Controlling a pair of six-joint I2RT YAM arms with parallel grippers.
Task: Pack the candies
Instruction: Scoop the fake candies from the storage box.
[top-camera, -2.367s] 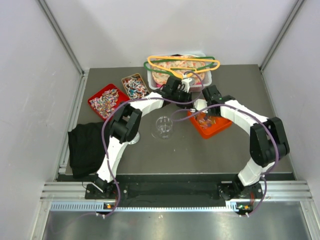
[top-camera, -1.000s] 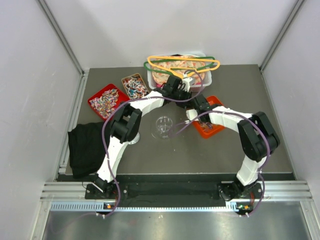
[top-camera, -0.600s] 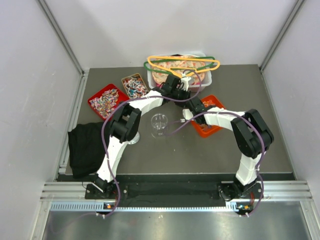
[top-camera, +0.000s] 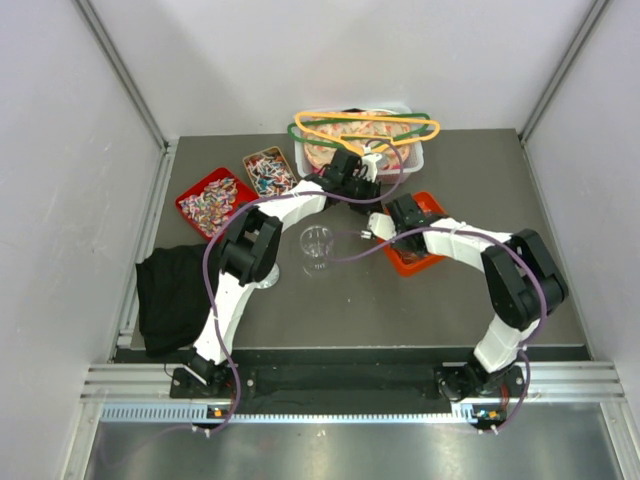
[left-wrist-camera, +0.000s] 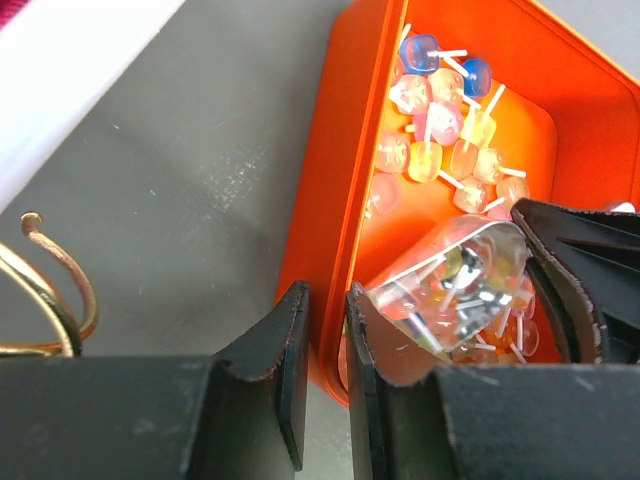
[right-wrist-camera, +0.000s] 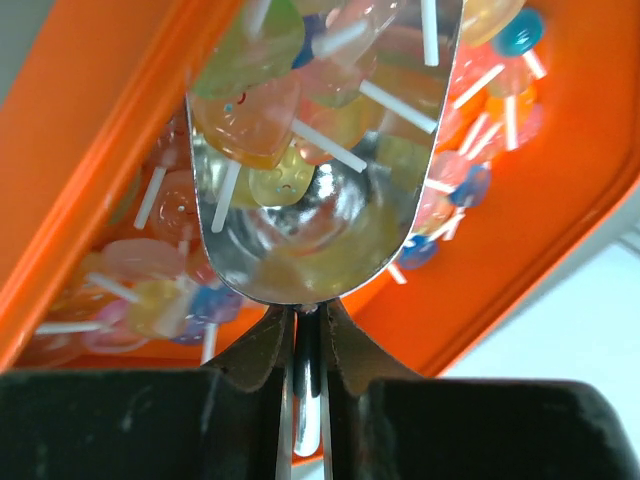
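Holding candies (right-wrist-camera: 255, 110), the scoop (right-wrist-camera: 305, 250) sits in closed right jaws; left jaws pinch tray (left-wrist-camera: 335, 180).

One clear cup (top-camera: 317, 246) has one red tray (top-camera: 181, 203), one brown tray (top-camera: 247, 159) and one black cloth (top-camera: 170, 290) to its left, one white tub (top-camera: 418, 159) and seemingly two hangers (top-camera: 300, 125) behind it, and one orange tray (left-wrist-camera: 330, 180) and one metal scoop (right-wrist-camera: 310, 200) to its right, with uncountable candies (left-wrist-camera: 440, 90).

Tray (left-wrist-camera: 335, 200) orange; candies (left-wrist-camera: 440, 150) pastel pink, yellow, blue, white sticks; scoop (right-wrist-camera: 310, 250) mirror silver; table (left-wrist-camera: 200, 200) grey.
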